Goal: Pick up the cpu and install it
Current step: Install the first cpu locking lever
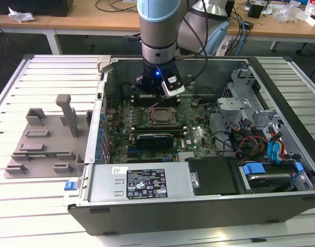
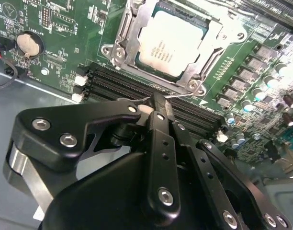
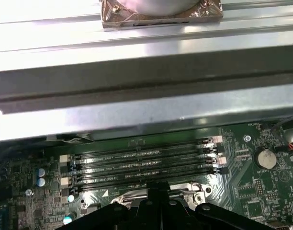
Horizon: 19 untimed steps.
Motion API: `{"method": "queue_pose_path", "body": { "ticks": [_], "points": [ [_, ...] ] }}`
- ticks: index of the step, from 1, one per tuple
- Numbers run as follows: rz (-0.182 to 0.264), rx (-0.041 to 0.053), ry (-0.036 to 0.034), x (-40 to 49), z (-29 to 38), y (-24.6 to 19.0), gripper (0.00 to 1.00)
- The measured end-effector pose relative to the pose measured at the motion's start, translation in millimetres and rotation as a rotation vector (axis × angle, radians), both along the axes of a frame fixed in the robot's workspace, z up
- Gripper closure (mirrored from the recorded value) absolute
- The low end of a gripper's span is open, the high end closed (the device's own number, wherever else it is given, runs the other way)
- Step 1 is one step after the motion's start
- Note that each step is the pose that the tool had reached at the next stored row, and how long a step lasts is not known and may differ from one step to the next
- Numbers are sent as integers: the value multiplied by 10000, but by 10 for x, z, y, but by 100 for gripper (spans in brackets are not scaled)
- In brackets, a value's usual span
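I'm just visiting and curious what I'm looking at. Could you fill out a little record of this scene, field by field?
Setting: open computer case lying on a slatted table
Arm: reaches down into the case
Gripper: over the memory slots, beside the socket, nothing seen in it
cpu: sitting in the motherboard socket
Side item: gray fixture tray at the exterior view's left

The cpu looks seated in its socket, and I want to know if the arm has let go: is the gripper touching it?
Apart. In the second wrist view the gripper sits over the memory slots, with the socket's metal frame between it and the cpu.
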State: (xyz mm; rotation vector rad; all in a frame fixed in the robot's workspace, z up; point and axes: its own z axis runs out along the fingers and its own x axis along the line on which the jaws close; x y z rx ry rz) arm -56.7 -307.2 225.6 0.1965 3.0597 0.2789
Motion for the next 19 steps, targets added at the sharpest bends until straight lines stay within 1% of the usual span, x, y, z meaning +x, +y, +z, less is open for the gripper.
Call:
{"method": "queue_pose_path", "body": {
  "ticks": [2, 3, 6, 9, 11, 12, 15, 17, 18, 19],
  "points": [
    [-8, -18, -1, 5, -12, 40, 89],
    [-15, -29, 1, 8, -16, 53, 89],
    [-75, -65, 1, 32, -31, 57, 89],
    [-287, -81, 2, 69, -64, 57, 89],
    [-488, -95, 2, 72, -77, 57, 89],
    [-781, -104, 4, 73, -93, 56, 89],
    [-1385, -113, 6, 84, -123, 62, 89],
    [-1532, -148, 5, 105, -129, 71, 89],
    [-1658, -168, 5, 117, -133, 93, 89],
    [-1678, -170, 4, 118, -134, 105, 89]
  ]
}}
